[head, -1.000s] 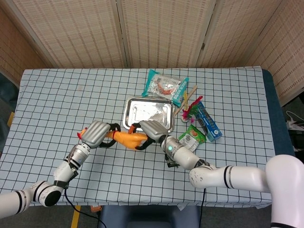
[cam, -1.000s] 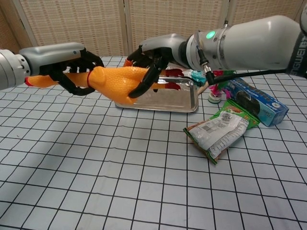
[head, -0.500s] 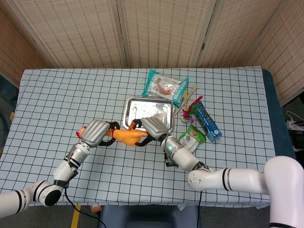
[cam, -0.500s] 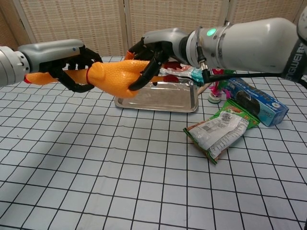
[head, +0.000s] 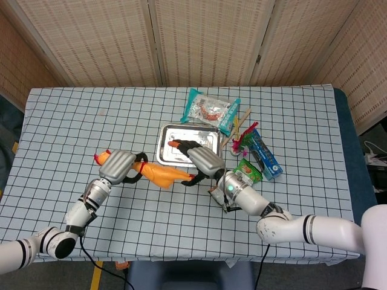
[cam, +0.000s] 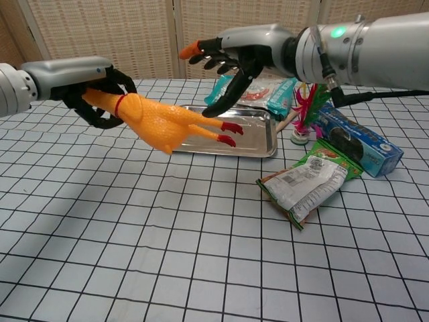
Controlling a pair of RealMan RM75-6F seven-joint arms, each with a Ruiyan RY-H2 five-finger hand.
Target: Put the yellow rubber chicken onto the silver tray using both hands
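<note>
Chicken [cam: 164,124] is hanging by its neck from the gripping left hand [cam: 100,94], feet pointing toward the tray [cam: 265,144]; right hand [cam: 234,57] is hovering above, fingers spread, empty.

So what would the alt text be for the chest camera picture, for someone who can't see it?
The left hand holds a yellow rubber chicken by the neck, feet hanging beside a silver tray, while the right hand hovers open above. Snack packets lie to the right.

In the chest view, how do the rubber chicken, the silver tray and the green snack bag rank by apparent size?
1. Rubber chicken, though it is nearest the camera.
2. Silver tray and green snack bag look similar; no ranking.
</note>
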